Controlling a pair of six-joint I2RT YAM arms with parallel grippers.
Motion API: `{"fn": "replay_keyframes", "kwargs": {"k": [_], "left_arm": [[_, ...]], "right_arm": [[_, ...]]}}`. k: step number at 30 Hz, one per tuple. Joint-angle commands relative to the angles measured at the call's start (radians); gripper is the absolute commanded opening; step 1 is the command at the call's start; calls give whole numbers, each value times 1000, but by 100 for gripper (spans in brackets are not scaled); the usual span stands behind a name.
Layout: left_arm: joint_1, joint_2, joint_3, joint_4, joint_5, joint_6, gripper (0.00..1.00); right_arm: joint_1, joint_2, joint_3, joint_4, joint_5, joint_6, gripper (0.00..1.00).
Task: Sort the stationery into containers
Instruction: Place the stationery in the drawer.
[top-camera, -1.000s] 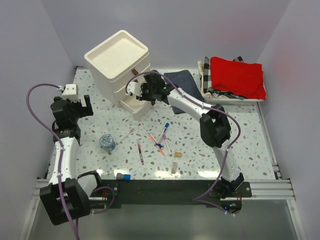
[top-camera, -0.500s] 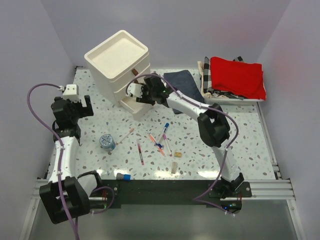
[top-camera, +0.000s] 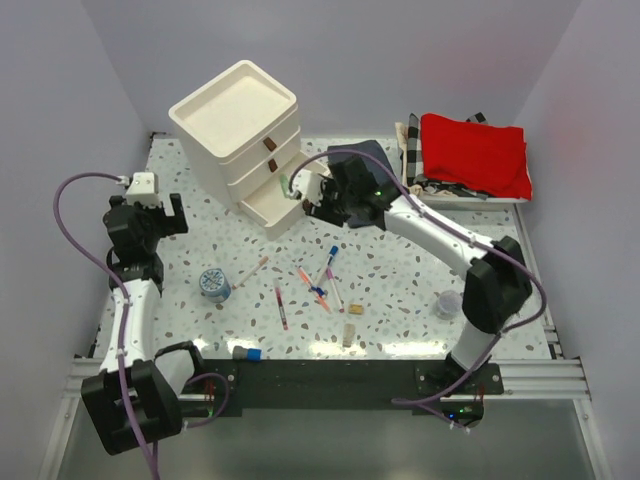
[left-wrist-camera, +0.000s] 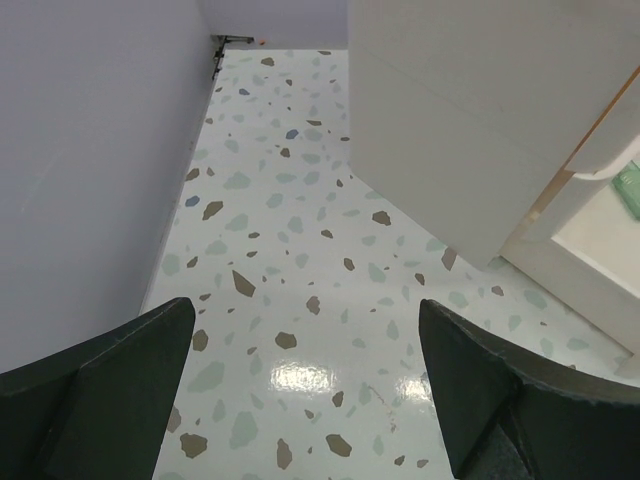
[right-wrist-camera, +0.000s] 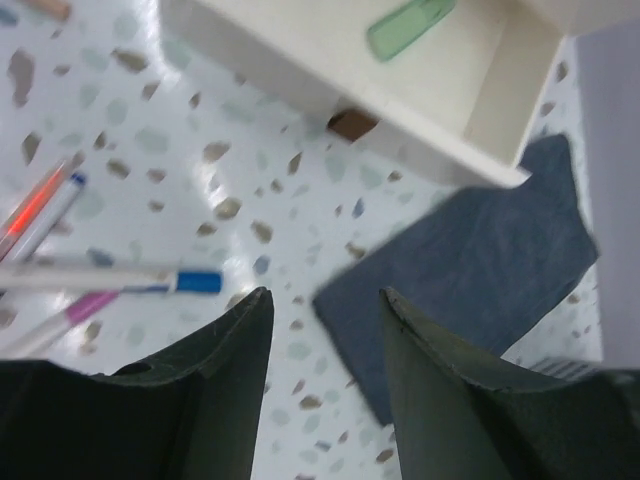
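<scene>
- Your right gripper (right-wrist-camera: 325, 300) has its jaws partly apart with nothing between them. It hangs over the speckled table (left-wrist-camera: 300, 250), just in front of the open bottom drawer (right-wrist-camera: 260, 55).
- The mint-green eraser (right-wrist-camera: 410, 27) lies flat inside that drawer. It is past your fingertips and clear of them, with no contact.
- The brown pull tab (right-wrist-camera: 352, 124) on the drawer front sits between the eraser and your jaws, nearer the jaws.
- The dark blue cloth (right-wrist-camera: 470, 260) lies on the table under your right finger's side and reaches up to the drawer's corner.
- The blue-capped pen (right-wrist-camera: 110, 278), the pink pen (right-wrist-camera: 60, 320) and the red pen (right-wrist-camera: 35, 205) lie on the table off to the left-finger side. None of them is inside the gap.
- Your left gripper (left-wrist-camera: 305, 310) is spread wide and empty. It points nearly level over bare table by the left wall, with the side of the drawer unit (top-camera: 240, 130) to its right.
- In the top view, the two drawers above the open one are pushed in.
- The blue-white roll (top-camera: 214, 284) sits on the table nearer your left arm, well apart from both claws.
- The tan block (top-camera: 356, 311) lies just right of the pens. The blue-capped stick (top-camera: 247, 352) lies at the near table edge. Both are well apart from both grippers.
- The checkered basket (top-camera: 412, 140) with the red cloth (top-camera: 475, 150) stands at the far right, behind your right arm.
</scene>
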Motion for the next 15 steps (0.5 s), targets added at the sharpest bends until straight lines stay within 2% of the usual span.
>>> {"fn": "replay_keyframes", "kwargs": {"k": [1,7,15], "left_arm": [[14,-45,-24,68,10,-6,99],[22,-65,-47,54,21,-9,99],[29,-68,-35,30,27,4,99]], "right_arm": [[-5,-170,-271,-122,-15,68,51],[-6,-291,-496,-99,-41,-12,51],[33,-336,-643,-23,-63,-29,51]]}}
